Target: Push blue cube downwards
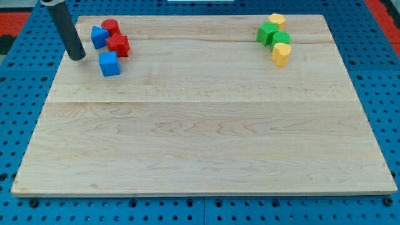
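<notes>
The blue cube (109,64) sits on the wooden board (206,125) near the view's top left. Just above it are a red star-like block (118,45), a red cylinder (110,27) and a second blue block (98,37), clustered together. My tip (77,57) rests on the board to the left of the blue cube, a short gap away and slightly higher in the view. The rod rises toward the view's top left.
At the view's top right stand two green blocks (267,32) (280,39) and two yellow blocks (277,19) (281,54), packed together. The board lies on a blue perforated table (19,94).
</notes>
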Tool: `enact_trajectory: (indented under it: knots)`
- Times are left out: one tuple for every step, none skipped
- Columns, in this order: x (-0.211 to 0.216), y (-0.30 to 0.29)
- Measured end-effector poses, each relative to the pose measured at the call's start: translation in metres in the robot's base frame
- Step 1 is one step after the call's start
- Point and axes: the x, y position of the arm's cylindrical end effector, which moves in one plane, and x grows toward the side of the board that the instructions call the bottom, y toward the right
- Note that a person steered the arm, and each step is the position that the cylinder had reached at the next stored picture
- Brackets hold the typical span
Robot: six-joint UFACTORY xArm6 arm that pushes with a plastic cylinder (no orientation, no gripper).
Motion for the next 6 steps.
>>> enact_trajectory:
  knots:
    - [0.003,0.053]
    - [0.011,0.069]
    - [0.05,0.073]
    - [0.05,0.075]
    - [0.038,0.068]
    - [0.037,0.073]
